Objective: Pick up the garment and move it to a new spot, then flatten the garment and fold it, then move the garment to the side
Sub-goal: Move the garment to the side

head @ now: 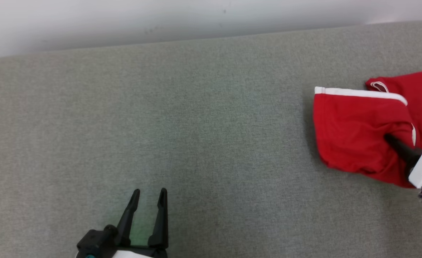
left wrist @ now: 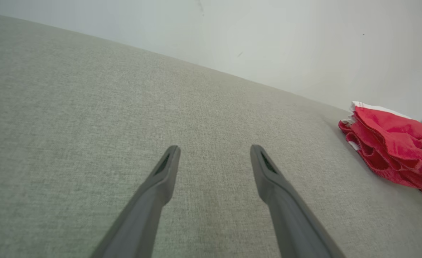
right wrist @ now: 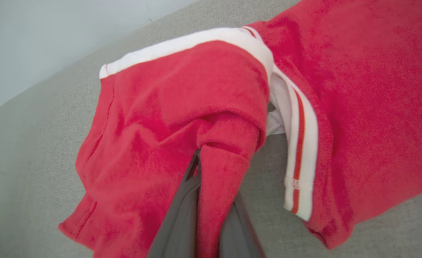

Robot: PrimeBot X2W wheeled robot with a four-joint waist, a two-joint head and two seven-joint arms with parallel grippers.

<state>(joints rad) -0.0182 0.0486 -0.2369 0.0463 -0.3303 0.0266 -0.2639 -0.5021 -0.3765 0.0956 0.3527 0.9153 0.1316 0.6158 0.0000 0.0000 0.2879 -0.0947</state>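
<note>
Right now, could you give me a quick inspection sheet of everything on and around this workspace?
Surface: grey-green woven fabric surface, flat and mostly bare.
Job's things: bright red jersey shirt with white trim, crumpled at the surface's right side.
Clutter: nothing seen.
Pincers: left pincer open over bare fabric; right pincer shut on a fold of the shirt.
Cables: nothing seen.
Surroundings: plain pale wall behind the surface.
</note>
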